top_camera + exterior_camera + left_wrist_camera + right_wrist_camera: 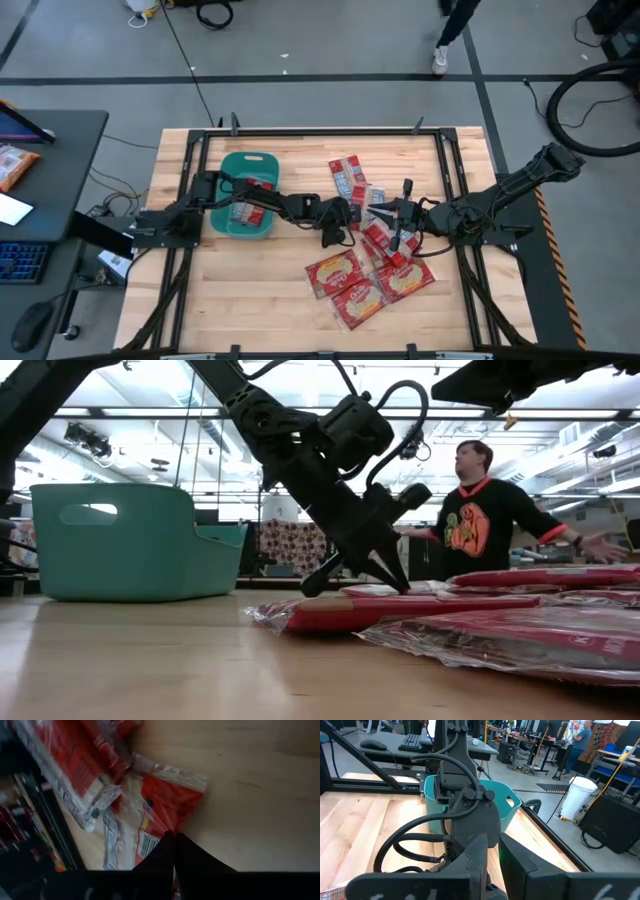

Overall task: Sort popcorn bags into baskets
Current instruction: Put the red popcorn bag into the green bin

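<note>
Several red popcorn bags (365, 285) lie flat on the wooden table, right of middle, and two more (345, 178) lie farther back. The teal basket (243, 160) stands at the left with bags inside it. My left gripper (173, 837) reaches over the basket to the pile and slants down, shut on one popcorn bag (167, 802). My right gripper (493, 851) hangs above the pile facing the left arm. Its fingers stand a narrow gap apart, with nothing between them. My left gripper has its two fingertips (165, 851) closed together on the red end of the popcorn bag, at its edge (172, 826) beside the bare wood. The fingers come slanting down from the table's left. The bag lies flat on the table among the others (400, 610).
The metal frame (455, 170) borders the table. A desk with an orange packet (15, 165) and a keyboard stands off the left edge. A person (480, 510) stands in the room beyond the far edge. Bare wood (250, 290) lies at the near left.
</note>
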Controlling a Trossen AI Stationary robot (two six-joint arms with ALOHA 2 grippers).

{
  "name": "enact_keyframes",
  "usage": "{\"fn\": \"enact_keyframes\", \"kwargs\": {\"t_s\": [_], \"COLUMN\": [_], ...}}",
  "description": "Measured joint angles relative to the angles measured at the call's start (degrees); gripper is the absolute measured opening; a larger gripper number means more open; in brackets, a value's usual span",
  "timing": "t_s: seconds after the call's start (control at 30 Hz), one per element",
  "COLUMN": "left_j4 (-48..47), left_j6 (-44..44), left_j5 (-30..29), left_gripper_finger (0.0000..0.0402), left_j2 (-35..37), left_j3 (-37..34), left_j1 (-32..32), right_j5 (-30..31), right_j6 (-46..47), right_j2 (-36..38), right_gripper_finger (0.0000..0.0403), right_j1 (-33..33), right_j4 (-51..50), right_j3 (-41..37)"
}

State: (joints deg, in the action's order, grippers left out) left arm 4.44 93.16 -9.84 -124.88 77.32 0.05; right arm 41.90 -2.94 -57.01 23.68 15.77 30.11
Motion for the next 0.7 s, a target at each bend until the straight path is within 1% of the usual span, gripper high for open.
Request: {"fn": "enact_keyframes", "kwargs": {"t_s": [0.13,0.27,0.4,0.7], "left_j4": [-0.8,-2.7,-6.1,-17.5], "left_j6": [-6.4,-10.7,-15.6,-33.1], "left_j5": [-2.4,-4.1,-6.8,-7.7], "left_gripper_finger": [0.0004,0.0003,0.0002,0.0001], "left_j2": [0.8,3.6,8.0,20.0], "left_j3": [-0.1,-0.1,-0.1,-0.1], "left_j1": [-0.8,-1.7,-2.3,-2.6], "right_j5": [0.0,0.0,0.0,0.0], "right_j6": [0.0,0.0,0.0,0.2], "right_j2": [0.0,0.0,0.0,0.0], "right_gripper_finger": [0.0052,0.0052,0.0052,0.0052], "right_j1": [0.0,0.0,0.0,0.0], "right_j4": [0.0,0.0,0.0,0.0], "right_j3": [0.0,0.0,0.0,0.0]}}
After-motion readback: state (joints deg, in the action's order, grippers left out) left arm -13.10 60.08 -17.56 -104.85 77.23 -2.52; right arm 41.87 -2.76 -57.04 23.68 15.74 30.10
